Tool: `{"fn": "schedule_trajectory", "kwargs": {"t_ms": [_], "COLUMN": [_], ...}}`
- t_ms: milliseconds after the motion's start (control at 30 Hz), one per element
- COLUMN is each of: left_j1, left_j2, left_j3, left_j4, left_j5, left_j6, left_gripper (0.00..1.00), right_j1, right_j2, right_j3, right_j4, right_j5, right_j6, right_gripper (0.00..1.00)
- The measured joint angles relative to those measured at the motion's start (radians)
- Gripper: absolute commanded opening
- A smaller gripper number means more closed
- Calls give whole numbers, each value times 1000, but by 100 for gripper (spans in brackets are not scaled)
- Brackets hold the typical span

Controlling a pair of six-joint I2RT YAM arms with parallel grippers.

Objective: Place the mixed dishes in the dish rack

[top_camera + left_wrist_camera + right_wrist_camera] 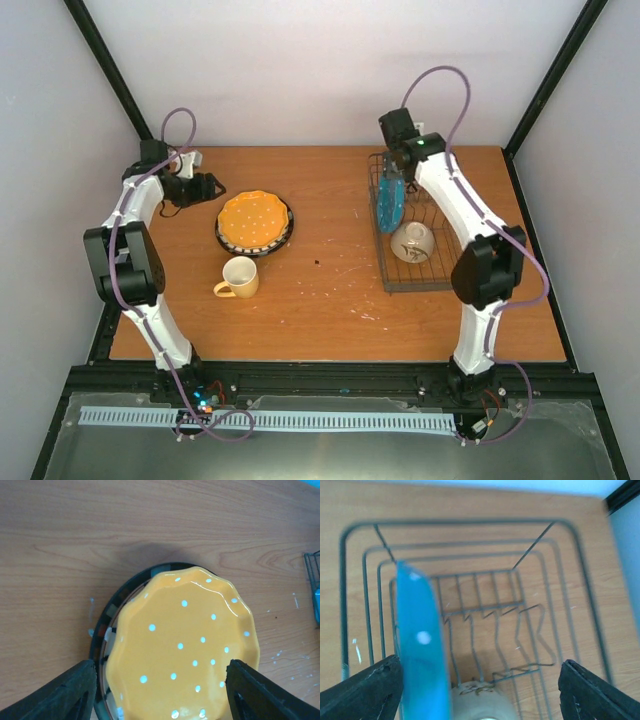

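Note:
The orange-yellow dotted plate (253, 219) lies on the black-and-white striped-rim plate (285, 232), left of the table's centre. The small yellow mug (238, 277) stands in front of them. My left gripper (212, 187) is open and empty at the stack's far-left edge. In the left wrist view the orange plate (185, 645) fills the space between its fingers (65, 695), with the striped rim (107, 625) showing beneath. The dish rack (428, 280) holds the teal plate (389, 200) on edge and the cream bowl (412, 241). My right gripper (398, 160) is open and empty above the rack's far end.
The right wrist view looks down into the rack (470, 525), with the teal plate (420, 650) at the left and the bowl (480, 702) below. Black frame posts (110, 70) stand at the back corners. White walls close in the table.

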Motion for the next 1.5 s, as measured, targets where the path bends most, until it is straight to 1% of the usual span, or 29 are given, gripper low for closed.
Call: {"fn": "schedule_trajectory", "kwargs": {"t_ms": [100,267,433,533,800,933,1000,1067,1167,1233,1500], "left_j1": [0,0,-10,-23,-56,-72,-81,-87,-88,-88,-89], "left_j2": [9,10,36,57,82,106,119,124,127,129,135], "left_j3": [-1,-47,-108,-120,-120,-119,-119,-119,-126,-132,-128], "left_j4": [-18,-23,-26,-26,-22,-17,-9,-1,10,12,15], "left_j5": [21,29,16,-6,-52,-67,-65,-67,-73,-78,-64], "left_j6": [14,26,32,35,49,51,51,51,52,55,46], "left_gripper": [62,60,59,58,44,40,36,29,14,1,1], "right_j1": [-3,-21,-22,-22,-22,-22,-22,-22,-22,-22,-22], "right_j2": [-87,-200,-195,-182,-163,-163,-163,-163,-163,-161,-152], "right_j3": [0,37,113,121,121,122,122,122,122,122,128], "right_j4": [24,91,122,129,129,129,129,129,128,129,130], "right_j5": [57,86,45,10,-66,-79,-84,-89,-95,-100,-146], "right_j6": [18,22,25,27,30,29,29,29,29,29,28], "right_gripper": [83,82,82,82,82,82,82,81,81,81,80]}}
